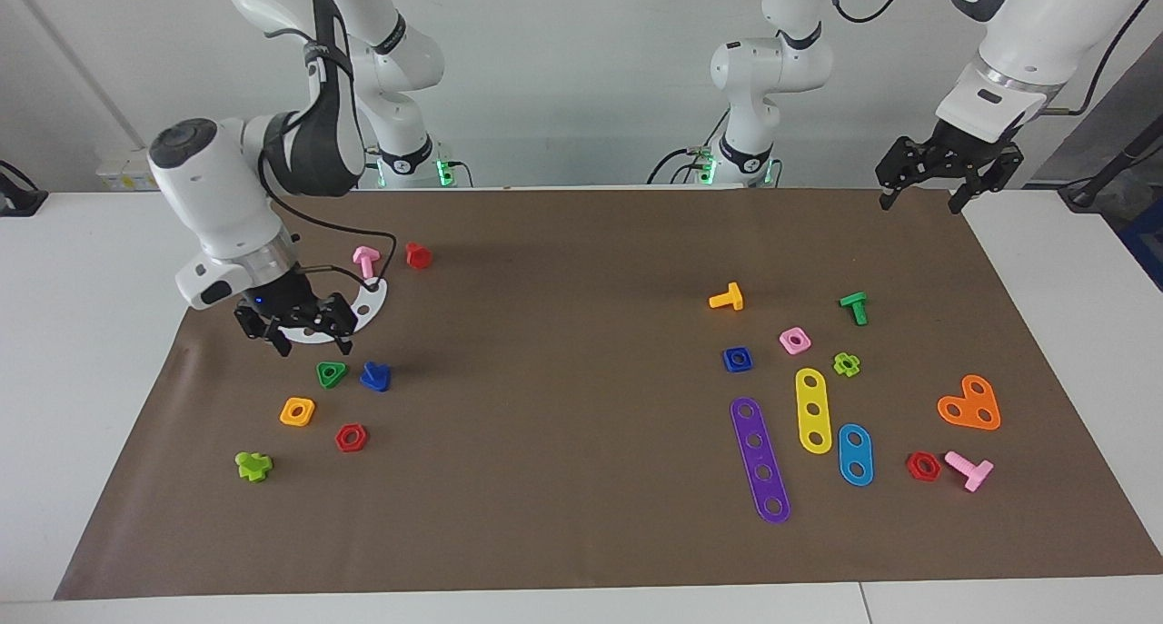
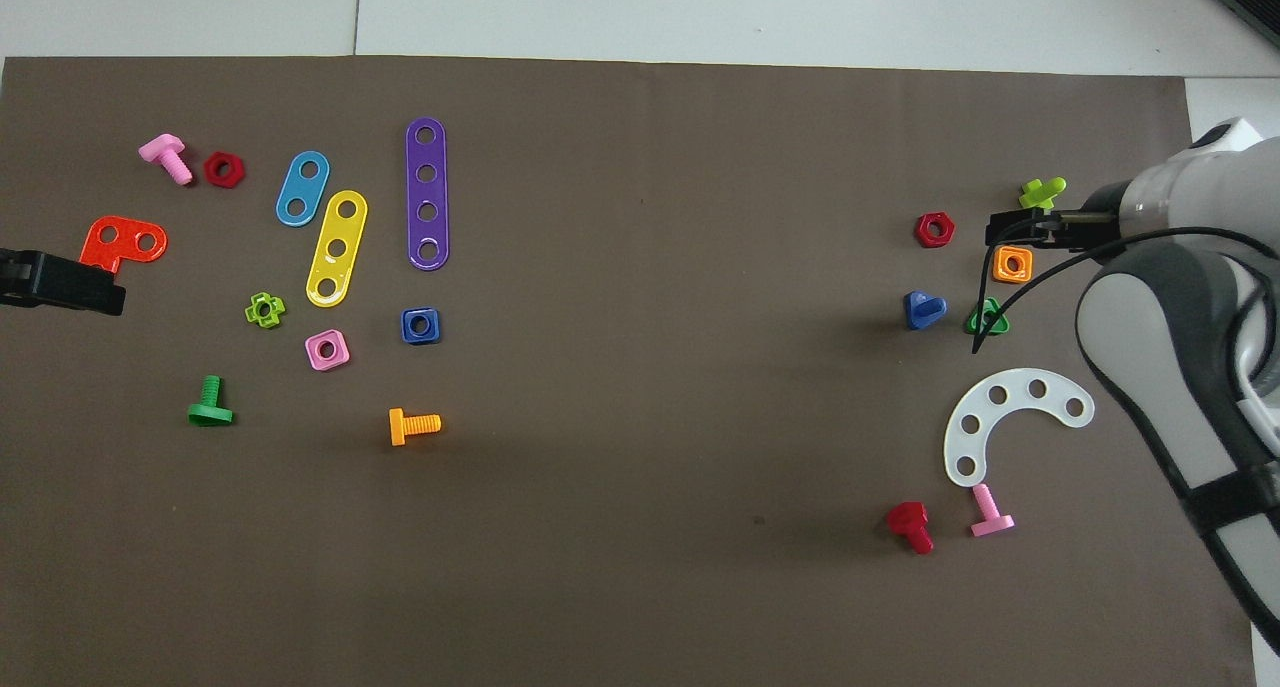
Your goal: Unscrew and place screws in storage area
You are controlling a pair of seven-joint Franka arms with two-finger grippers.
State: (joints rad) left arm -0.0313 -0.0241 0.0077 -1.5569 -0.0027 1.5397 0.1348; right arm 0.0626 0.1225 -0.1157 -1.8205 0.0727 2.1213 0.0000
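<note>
**Blue screw lies loose on the mat among the stored pieces**

We see the blue screw [image 1: 373, 376] lying on the brown mat [image 1: 581, 242] at the right arm's end of the table, just beside a green triangle piece [image 1: 332, 373] and apart from it. No gripper touches the screw. Around it sit the other pieces of the storage area: a white curved strip [image 1: 363, 311] nearer to the robots, an orange square piece [image 1: 297, 411] and a red hexagon piece [image 1: 351, 438] farther from them, toward the mat's long edge away from the robots.

Our right gripper [image 1: 295, 329] hangs in the air over the small pieces by the screw, close to the mat's short edge. Its fingers stand wide apart and hold nothing.

Our left gripper [image 1: 927, 191] waits over the mat's short edge at the left arm's end, about halfway between the long edges. Its fingers are spread wide too, with nothing between them.

At that end of the mat lie a purple strip [image 1: 760, 460], a yellow strip [image 1: 813, 411], a blue strip [image 1: 855, 454] and an orange heart [image 1: 970, 404], well apart from the screw.
</note>
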